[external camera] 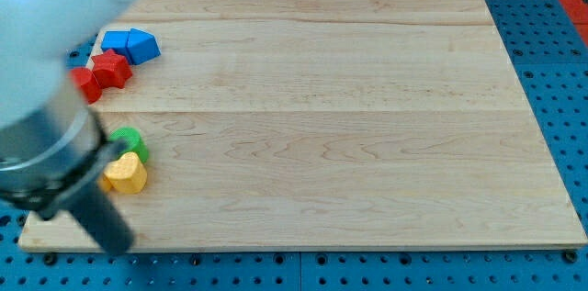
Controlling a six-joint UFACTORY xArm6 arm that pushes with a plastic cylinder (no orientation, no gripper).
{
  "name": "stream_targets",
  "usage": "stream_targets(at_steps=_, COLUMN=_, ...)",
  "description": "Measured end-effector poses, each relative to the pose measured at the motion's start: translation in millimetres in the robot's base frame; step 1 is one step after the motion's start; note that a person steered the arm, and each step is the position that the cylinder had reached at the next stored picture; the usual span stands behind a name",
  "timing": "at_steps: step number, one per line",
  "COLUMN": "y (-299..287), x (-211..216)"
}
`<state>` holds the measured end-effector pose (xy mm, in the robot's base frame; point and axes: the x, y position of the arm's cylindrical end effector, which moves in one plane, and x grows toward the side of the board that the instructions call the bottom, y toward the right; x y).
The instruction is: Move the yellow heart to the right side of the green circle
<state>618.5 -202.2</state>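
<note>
**Yellow heart tucked right under the green circle, tight spot**

So the yellow heart [126, 175] sits near the counter's [349, 144] bottom-left corner, touching or almost touching the green circle [128, 141], which is just above it toward the counter's top edge. The arm's blurry bulk covers part of that left edge. There's no gripper on this rig, just a rod, so nothing to call wide or narrow, and it holds nothing. My tip [118, 243] looks to be down by the bottom edge, just below and slightly left of the heart, though it's smeared, so I can't be sure.

My take: get the tip onto the heart's left side, shove it toward the right edge until it's clear of the circle, then nudge it up level. Pushing straight up would likely drag the circle along.

Further up the left edge: a red star [112, 68], another red block [87, 83] half hidden, and two blue blocks [131, 45]. All well out of the way.
</note>
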Motion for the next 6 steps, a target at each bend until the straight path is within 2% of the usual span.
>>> stream_targets(at_steps=1, y=-32, x=-10)
stream_targets(at_steps=2, y=-32, x=-37)
stream_targets(at_steps=5, y=30, x=-78)
stream_targets(at_steps=6, y=30, x=-89)
